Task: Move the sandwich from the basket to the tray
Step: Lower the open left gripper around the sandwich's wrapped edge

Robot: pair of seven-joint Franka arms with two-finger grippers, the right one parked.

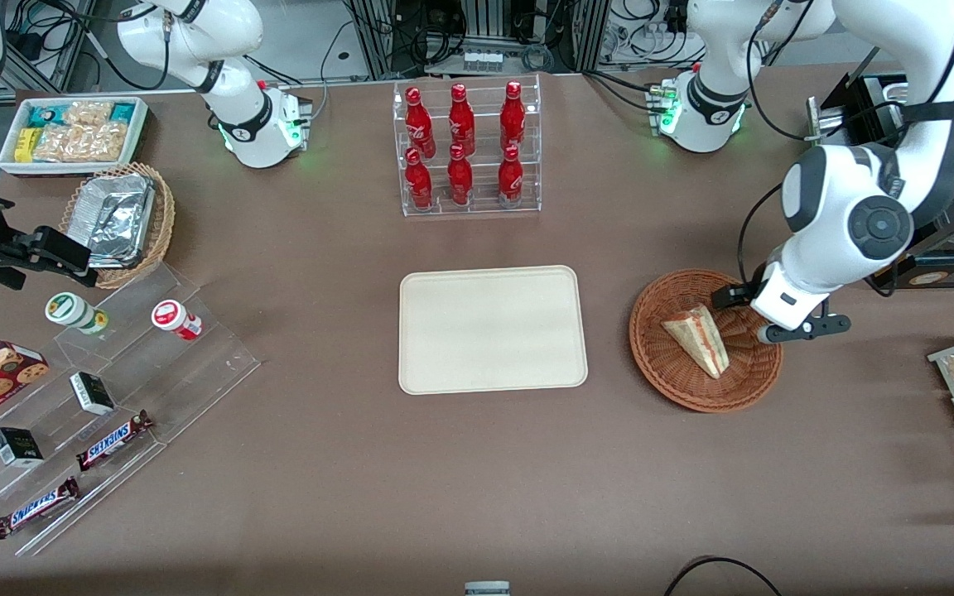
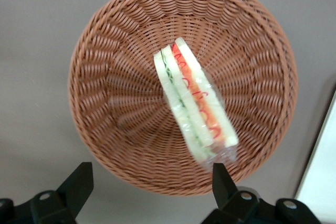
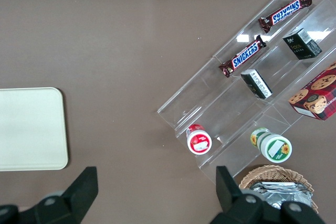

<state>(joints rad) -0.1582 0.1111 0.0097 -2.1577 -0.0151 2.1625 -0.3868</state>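
Snickers bars [image 1: 113, 440] sit closest to the front cam, on a clear stepped rack toward the parked arm's end of the worktop [image 1: 320, 480]; none of that matters for the job.

Sandwich [image 2: 193, 99] lies in the basket [image 2: 100, 77], wrapped in clear film, standing on edge w/ the cut edge and its red/green filling facing up to the wrist cam. Tray [image 1: 493, 329] sits bare just beside the basket, toward the parked arm's end, not touching it.

Tool [image 2: 152, 184] hangs above the basket rim, on the edge toward the working arm's end, w/ fingers spread wide and nothing between them; no contact w/ bread yet.

Step in hand, judging by this: approach, pre-grasp. Nothing moved to the tray so far.

Next move probably calls for centring over the wedge, turning the wrist so the fingers close across the short thickness of the stack, not along its length, then dropping straight down into the bowl. Soft bread + slick film, so a light squeeze; too hard would likely crush it, too loose and it may slip. Lift must clear the wicker wall before going across to the tray.
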